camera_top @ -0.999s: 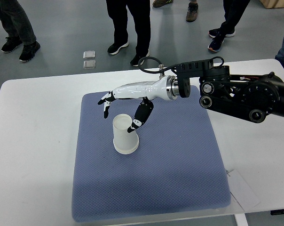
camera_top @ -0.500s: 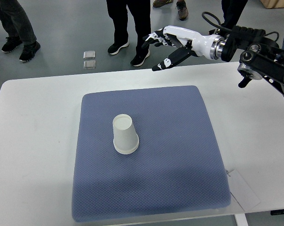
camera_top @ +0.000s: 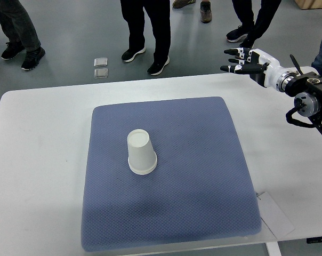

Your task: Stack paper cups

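A white paper cup stack (camera_top: 141, 152) stands upside down on the blue-grey mat (camera_top: 203, 176), left of its middle. My right hand (camera_top: 241, 60) is open and empty, fingers spread, held above the table's far right edge, well away from the cup. The left arm does not show.
The mat lies on a white table (camera_top: 38, 160). A white paper sheet (camera_top: 275, 213) sticks out at the mat's near right corner. Several people stand on the floor beyond the table's far edge. Two small grey squares (camera_top: 101, 66) lie on the floor.
My right hand has pulled back to the far right, away from the mat. The cup stands unmoved.
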`<action>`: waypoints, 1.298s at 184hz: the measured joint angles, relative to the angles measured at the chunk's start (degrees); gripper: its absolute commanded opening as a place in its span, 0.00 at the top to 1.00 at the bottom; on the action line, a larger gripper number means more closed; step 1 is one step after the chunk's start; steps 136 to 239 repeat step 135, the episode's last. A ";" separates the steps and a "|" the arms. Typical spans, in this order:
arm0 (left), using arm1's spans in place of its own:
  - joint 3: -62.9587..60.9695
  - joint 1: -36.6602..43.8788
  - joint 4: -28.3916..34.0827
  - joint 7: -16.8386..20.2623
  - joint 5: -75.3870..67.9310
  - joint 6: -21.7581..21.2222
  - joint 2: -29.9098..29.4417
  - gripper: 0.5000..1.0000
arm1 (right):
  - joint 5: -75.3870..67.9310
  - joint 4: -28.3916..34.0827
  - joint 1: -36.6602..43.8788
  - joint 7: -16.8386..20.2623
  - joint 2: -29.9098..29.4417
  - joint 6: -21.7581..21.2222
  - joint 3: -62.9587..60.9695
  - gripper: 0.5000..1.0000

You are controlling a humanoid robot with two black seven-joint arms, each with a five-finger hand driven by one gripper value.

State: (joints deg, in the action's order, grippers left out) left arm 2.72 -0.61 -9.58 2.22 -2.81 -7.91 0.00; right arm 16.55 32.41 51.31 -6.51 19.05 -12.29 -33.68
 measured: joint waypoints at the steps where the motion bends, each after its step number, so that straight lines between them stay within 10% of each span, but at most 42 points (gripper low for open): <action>1: 0.00 0.00 0.00 0.00 0.00 0.00 0.00 0.00 | -0.28 -0.09 -0.05 0.00 -0.03 0.06 0.00 0.18; 239: 0.00 0.00 0.00 0.04 0.00 0.00 0.00 0.00 | -7.81 -2.98 -6.05 -0.80 -8.48 3.14 -10.18 0.17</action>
